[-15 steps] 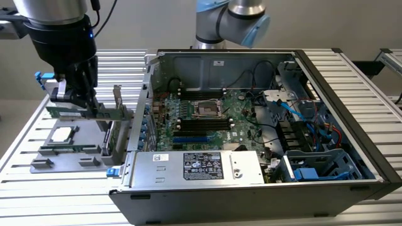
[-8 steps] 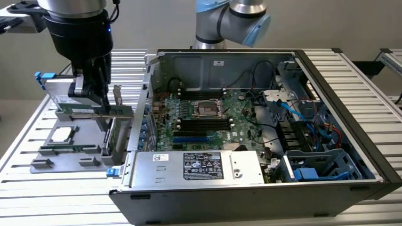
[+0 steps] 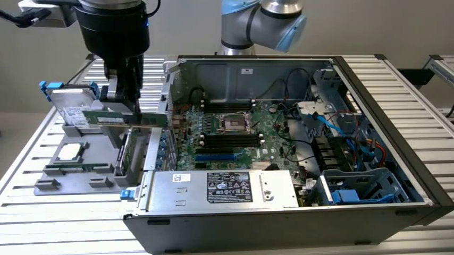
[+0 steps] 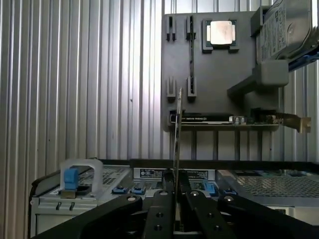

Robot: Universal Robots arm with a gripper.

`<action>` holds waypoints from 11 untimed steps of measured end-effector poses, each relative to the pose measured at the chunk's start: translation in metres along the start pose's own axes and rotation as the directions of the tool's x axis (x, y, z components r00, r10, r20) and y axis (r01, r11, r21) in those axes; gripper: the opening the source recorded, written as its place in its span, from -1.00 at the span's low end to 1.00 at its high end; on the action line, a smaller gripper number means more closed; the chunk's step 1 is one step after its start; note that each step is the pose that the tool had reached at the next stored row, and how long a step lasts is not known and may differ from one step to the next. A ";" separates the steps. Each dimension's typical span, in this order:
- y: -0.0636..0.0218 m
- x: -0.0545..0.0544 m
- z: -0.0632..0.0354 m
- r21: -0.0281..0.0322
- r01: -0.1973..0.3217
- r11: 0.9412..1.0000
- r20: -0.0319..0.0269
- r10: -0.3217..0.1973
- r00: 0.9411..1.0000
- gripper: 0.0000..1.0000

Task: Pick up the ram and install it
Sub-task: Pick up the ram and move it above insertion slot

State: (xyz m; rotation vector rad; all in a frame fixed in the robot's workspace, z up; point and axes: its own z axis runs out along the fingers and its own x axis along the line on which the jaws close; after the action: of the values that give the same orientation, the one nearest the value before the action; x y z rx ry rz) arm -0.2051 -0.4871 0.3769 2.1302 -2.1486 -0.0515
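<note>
Exterior view first: the black two-fingered gripper (image 3: 123, 109) on the arm hangs at about nine o'clock from the open black computer case (image 3: 284, 228). It is above the grey plastic parts holder (image 3: 78, 183), which sits on the ribbed aluminium table (image 3: 42, 223). Its fingers are pinched nearly together on the ram (image 3: 127, 118), a long thin green circuit-board stick with dark chips. The ram is held level by its upper edge, above the holder and just beside the case's outer wall.

At ten o'clock from the gripper, a silver hard drive (image 3: 71, 103) with blue side rails stands propped in the holder. At seven o'clock lies a square silver processor chip (image 3: 69, 152). Inside the case, the long black memory slots (image 3: 230, 141) on the green motherboard (image 3: 273, 125) sit at about three o'clock from the ram, well apart from it.

Wrist view shows the ram (image 4: 177, 129) edge-on, a thin strip rising from between the closed black fingers (image 4: 162, 204), with the grey holder (image 4: 214, 84) beyond it.
</note>
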 end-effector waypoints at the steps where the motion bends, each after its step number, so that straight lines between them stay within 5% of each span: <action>1: -0.0038 0.000 -0.0020 0.000 0.000 1.000 0.000 0.000 1.000 -0.72; 11: -0.0444 0.000 -0.0156 -0.001 0.000 1.000 0.000 0.000 1.000 -0.72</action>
State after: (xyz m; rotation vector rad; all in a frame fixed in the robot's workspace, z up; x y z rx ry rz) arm -0.1593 -0.4865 0.3877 2.1297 -2.1481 -0.0525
